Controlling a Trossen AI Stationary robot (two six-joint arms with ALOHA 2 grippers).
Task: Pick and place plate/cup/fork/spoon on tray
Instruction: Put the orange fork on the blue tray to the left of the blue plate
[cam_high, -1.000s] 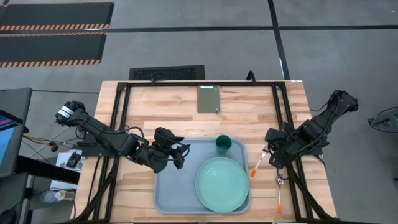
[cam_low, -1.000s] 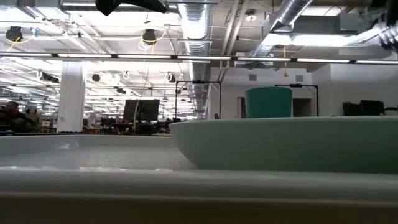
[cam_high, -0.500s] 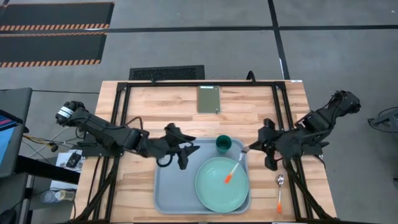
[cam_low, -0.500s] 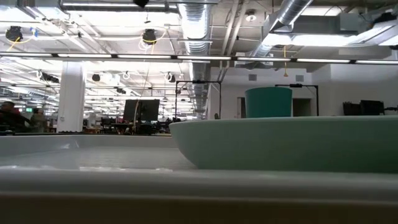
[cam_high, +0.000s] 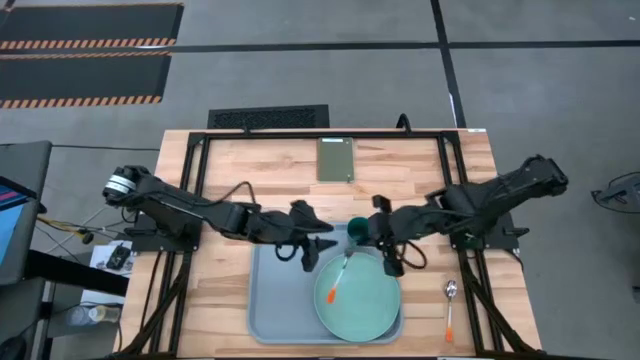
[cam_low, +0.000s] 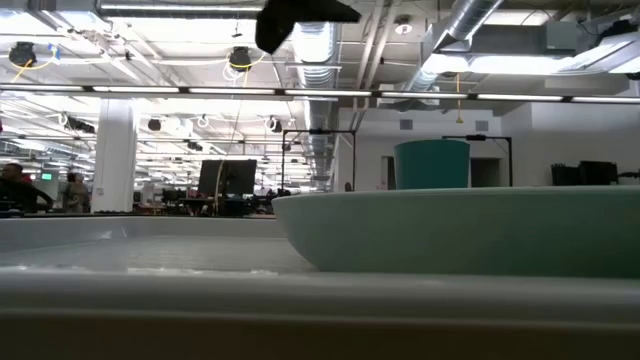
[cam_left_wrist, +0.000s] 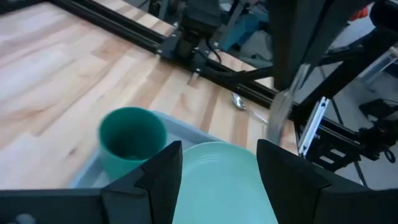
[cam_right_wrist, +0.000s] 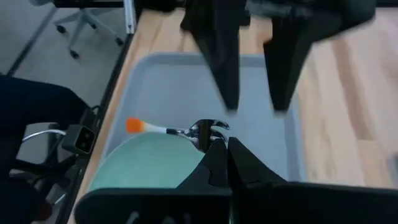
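we're on the right gripper (cam_high: 384, 243), stretched in over the far edge of the tray, its jaws pinched tight on the fork (cam_high: 338, 279). in the right wrist view the two fingers close on the silver tines (cam_right_wrist: 208, 130) and the orange handle (cam_right_wrist: 138, 126) sticks straight out away from them. from above, the fork's long axis runs on a diagonal, tines up by the jaws and handle tip pointing near and left, hanging over the left part of the plate (cam_high: 372, 312). we judge it carried rather than resting, though we can't tell if the handle tip is touching the plate.

so the thing that matters: below the handle it's plate, not bare tray (cam_high: 270, 305). open tray floor lies to the left of the plate, in the direction the handle already points. if the fork is meant for the tray bed, we'd want a shift left; dropped here it lands in the plate.

the cup (cam_high: 359, 232) stands just under the jaws, at the tray's far edge, touching or nearly touching the plate rim, close enough to bump.

the left gripper (cam_high: 316, 248) hovers on the other side of the cup, fingers spread and empty. the spoon (cam_high: 450, 309) lies out on the table to the right of the tray, nearer the right arm, handle toward us.
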